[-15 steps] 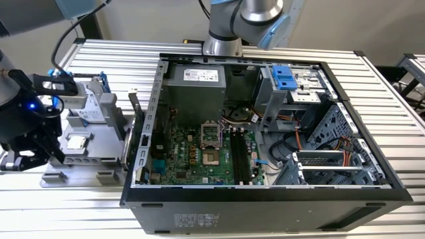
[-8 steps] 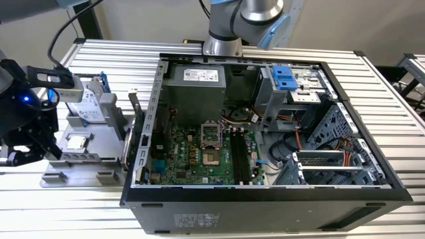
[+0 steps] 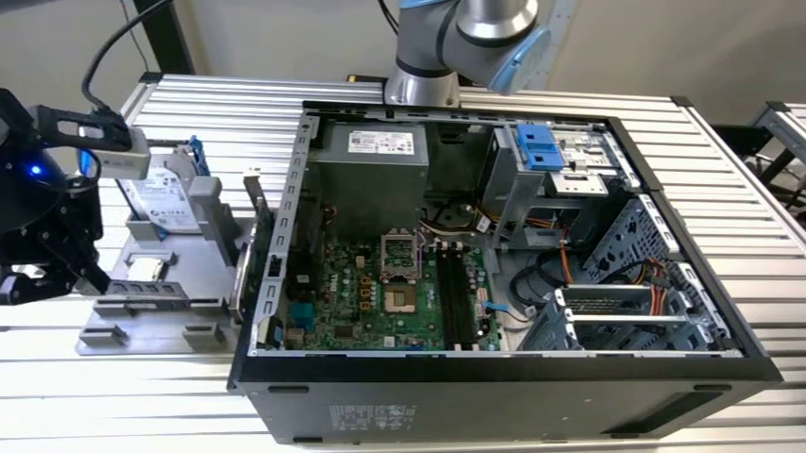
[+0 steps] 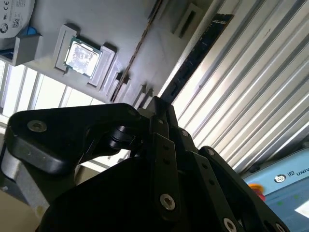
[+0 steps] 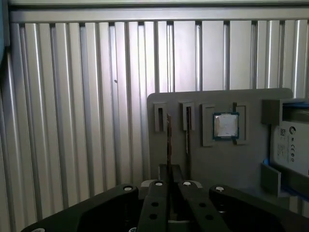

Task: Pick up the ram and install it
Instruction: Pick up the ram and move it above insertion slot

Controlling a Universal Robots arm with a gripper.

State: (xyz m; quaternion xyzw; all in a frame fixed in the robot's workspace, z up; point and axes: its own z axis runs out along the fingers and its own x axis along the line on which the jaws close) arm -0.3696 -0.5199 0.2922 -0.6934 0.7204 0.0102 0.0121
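The ram [image 5: 168, 140] is held in the gripper above the grey tray [image 5: 222, 169], on the exterior view's left of the open computer case [image 3: 504, 377]. The gripper [image 5: 169, 170] sits at one end of it, jaws drawn narrow. The motherboard's long black slots [image 3: 456, 297] look unfilled, so installing remains.

Hidden / cut-off items, for yr check:
1. gripper [image 5: 170, 170]: body runs off frame edge in both wrist views. At the exterior view's left it's cut by the edge, so you can't tell its state.
2. ram [image 4: 203, 48]: near end hid. behind gripper in second wrist view. Small, but you can pick it out in exterior view.
3. hard drive [image 5: 291, 145]: cut by frame edge, both wrist views.
4. arm [image 3: 460, 38]: upper part out of frame, exterior view.
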